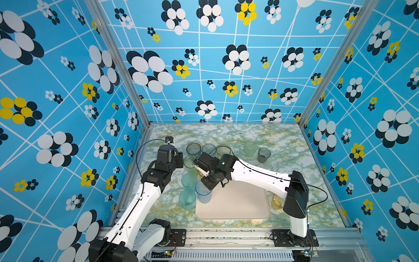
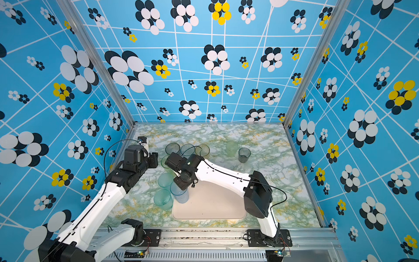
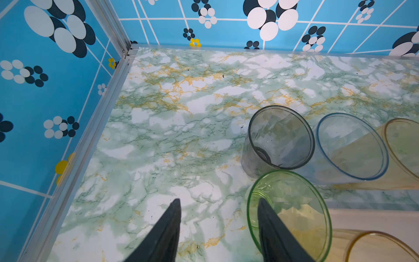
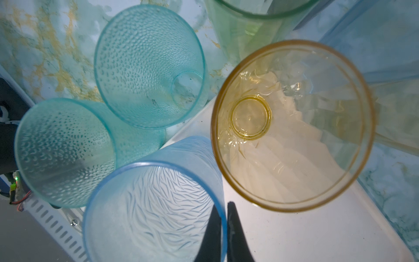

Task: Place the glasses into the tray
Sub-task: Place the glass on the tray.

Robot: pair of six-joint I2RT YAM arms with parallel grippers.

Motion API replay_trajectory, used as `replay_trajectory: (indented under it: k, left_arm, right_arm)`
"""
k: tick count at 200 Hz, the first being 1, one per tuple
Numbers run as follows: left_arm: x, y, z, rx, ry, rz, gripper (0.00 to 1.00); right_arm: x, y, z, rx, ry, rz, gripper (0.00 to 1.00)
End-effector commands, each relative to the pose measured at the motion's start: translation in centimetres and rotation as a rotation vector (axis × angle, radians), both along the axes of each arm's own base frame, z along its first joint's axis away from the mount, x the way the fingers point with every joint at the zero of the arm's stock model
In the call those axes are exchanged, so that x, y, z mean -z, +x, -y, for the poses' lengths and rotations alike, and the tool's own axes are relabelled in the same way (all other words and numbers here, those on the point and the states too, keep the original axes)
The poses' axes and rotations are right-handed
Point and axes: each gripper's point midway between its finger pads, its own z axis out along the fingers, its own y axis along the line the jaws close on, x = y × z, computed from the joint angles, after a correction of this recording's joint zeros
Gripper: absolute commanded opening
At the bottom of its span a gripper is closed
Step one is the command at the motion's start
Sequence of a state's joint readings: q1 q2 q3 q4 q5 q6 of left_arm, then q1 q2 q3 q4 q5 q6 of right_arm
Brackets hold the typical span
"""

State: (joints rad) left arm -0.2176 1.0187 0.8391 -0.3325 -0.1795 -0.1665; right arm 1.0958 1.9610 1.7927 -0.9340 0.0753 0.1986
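My right gripper [image 4: 222, 204] is clamped on the blue glass [image 4: 154, 211]: one finger inside the rim, one outside, wall pinched between. In both top views the blue glass [image 1: 203, 192] is upright at the left edge of the tray [image 1: 238, 204]. Can't tell if its base is down on the tray or just above it. Amber glass [image 4: 292, 124] stands at the tray's far left corner, just beside the blue one. Two teal glasses [image 1: 188, 180] stand off the tray, just left of it, close together.

My left gripper [image 3: 218, 199] has its fingers apart, gripping nothing. It sits left of the tray's far corner. The fingers are by the green glass [image 3: 294, 195]; contact unclear.

Beyond the tray, in a tight row: grey glass [image 3: 278, 138], blue-rimmed glass [image 3: 349, 147], tall amber glass [image 3: 403, 154]. Beyond the tray's far right corner, near each other: pale green glass [image 1: 250, 148] and dark glass [image 1: 263, 155]. Yellow glass [image 1: 277, 202] stands just right of the tray, half hidden by my right arm.
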Motion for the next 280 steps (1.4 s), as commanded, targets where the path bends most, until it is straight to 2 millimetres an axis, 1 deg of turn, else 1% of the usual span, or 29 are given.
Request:
replay_trajectory:
  k: [1,29,52,82,114,125,140,158,176,188,199,225,280]
  left_arm:
    - [-1.4,-0.2,0.2,0.014,0.007,0.022,0.55]
    - [-1.5,-0.1,0.2,0.015,0.009,0.022,0.55]
    - [-1.5,-0.1,0.2,0.016,0.01,0.02,0.55]
    - [-1.5,-0.1,0.2,0.016,0.01,0.019,0.55]
    - [-1.5,-0.1,0.2,0.015,0.01,0.017,0.55]
    - [-1.5,-0.1,0.2,0.015,0.01,0.017,0.55]
    - [-1.6,-0.1,0.1,0.013,0.01,0.02,0.55]
    - [-1.5,-0.1,0.1,0.01,0.013,0.02,0.55]
    - [-1.3,-0.1,0.1,0.009,0.012,0.019,0.55]
    - [-1.2,0.0,0.1,0.01,0.009,0.018,0.55]
    - [-1.2,0.0,0.2,0.013,0.008,0.017,0.55]
    - [-1.3,0.0,0.2,0.013,0.01,0.015,0.55]
    - [-1.7,0.1,0.0,0.006,0.015,0.028,0.55]
  right_arm:
    - [-0.2,0.5,-0.3,0.004,0.009,0.002,0.06]
    - [-0.2,0.4,-0.3,0.001,0.013,-0.006,0.07]
    - [-0.2,0.1,-0.4,-0.005,0.022,-0.019,0.12]
    - [-0.6,-0.3,-0.5,-0.018,0.046,-0.032,0.2]
    - [-1.4,-0.5,-0.2,-0.02,0.06,-0.027,0.23]
    - [-1.9,-0.6,0.0,-0.023,0.068,-0.024,0.23]
    - [-3.1,-0.8,0.2,-0.026,0.094,-0.011,0.23]
    - [-5.5,-0.7,0.5,-0.024,0.143,0.026,0.25]
    - [-7.3,0.0,1.1,-0.008,0.18,0.057,0.28]
    - [-7.6,1.0,1.7,0.019,0.174,0.069,0.28]
    - [-7.4,2.1,2.3,0.052,0.154,0.072,0.27]
    - [-6.1,4.2,3.4,0.107,0.086,0.045,0.24]
    - [-4.7,6.9,3.0,0.134,0.055,0.004,0.22]
